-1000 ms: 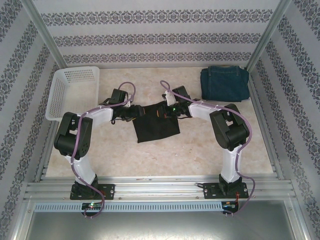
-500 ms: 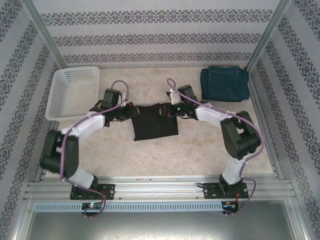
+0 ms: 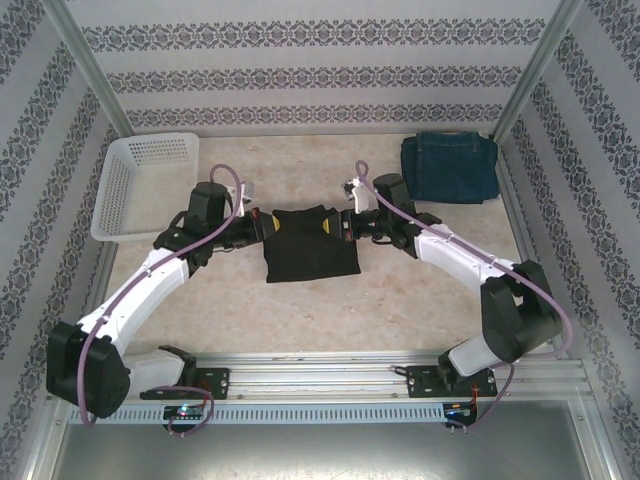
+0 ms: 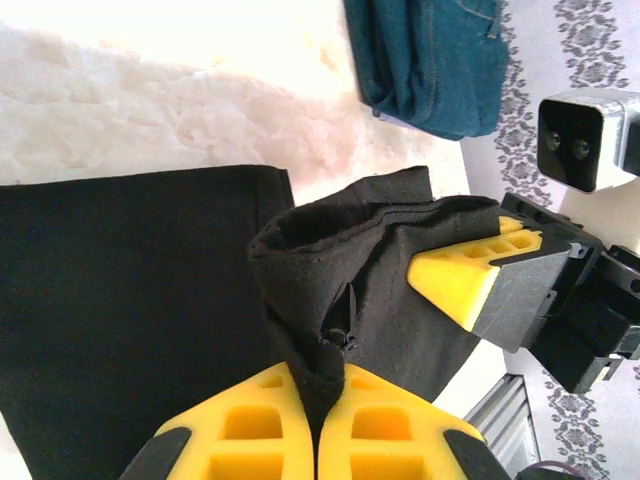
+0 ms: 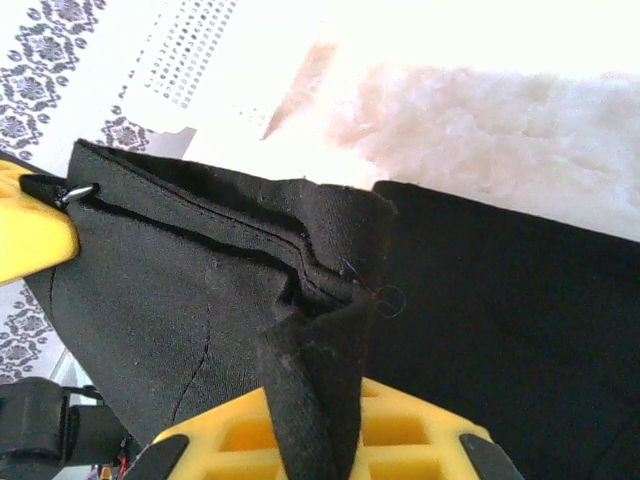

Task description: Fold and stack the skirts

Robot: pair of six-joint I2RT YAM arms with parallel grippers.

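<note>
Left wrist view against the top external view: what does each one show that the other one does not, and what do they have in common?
Left wrist view: close detail of the left gripper shut on a fold of the black skirt, with a small zipper pull at the pinch. Top external view: the white basket at the table's far left. Shared: the black skirt, the right gripper also holding it, and the folded denim skirt.

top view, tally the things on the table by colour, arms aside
black skirt: 1
blue denim skirt: 1
white basket: 1
total: 3
</note>
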